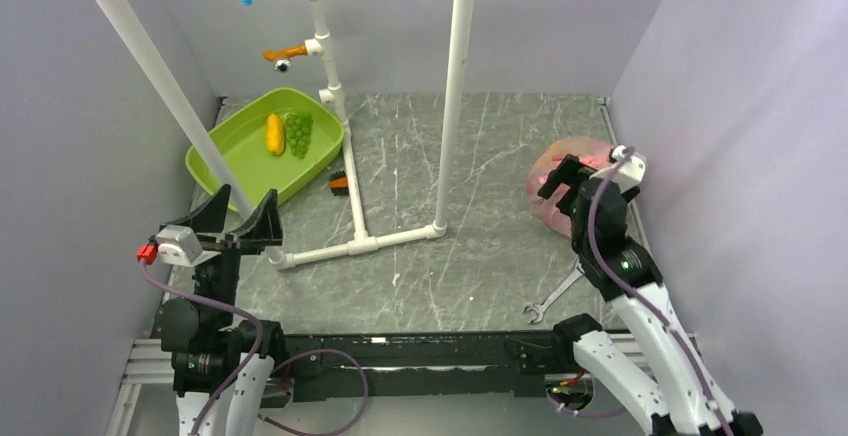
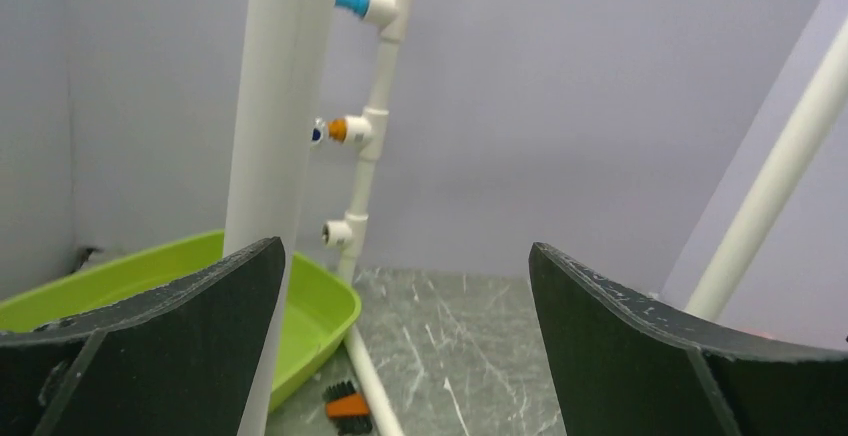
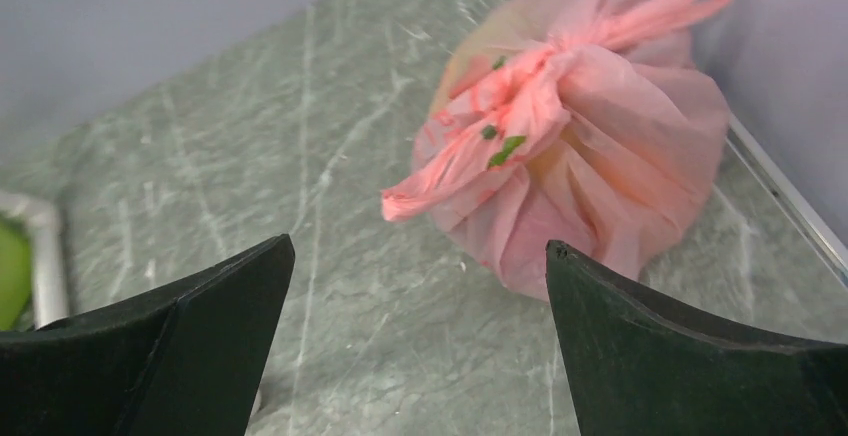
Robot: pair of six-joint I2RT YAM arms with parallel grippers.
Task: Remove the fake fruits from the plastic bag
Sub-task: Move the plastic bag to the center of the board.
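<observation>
The pink plastic bag (image 3: 600,156) lies knotted shut by its handles at the far right of the table, beside the wall. It also shows in the top view (image 1: 577,147). The fake fruits are hidden inside it; only a faint yellowish patch shows through the plastic. My right gripper (image 3: 418,246) is open and empty, hovering just short of the bag, with its right finger close to the bag's near side. In the top view the right gripper (image 1: 562,184) partly covers the bag. My left gripper (image 1: 246,196) is open and empty at the near left, far from the bag.
A green tray (image 1: 232,139) at the back left holds a slim yellow piece (image 1: 274,134) and green grapes (image 1: 298,131). A white pipe frame (image 1: 356,218) with taps stands mid-table. A small orange brush (image 1: 339,183) lies by it. A wrench (image 1: 553,296) lies near the right arm.
</observation>
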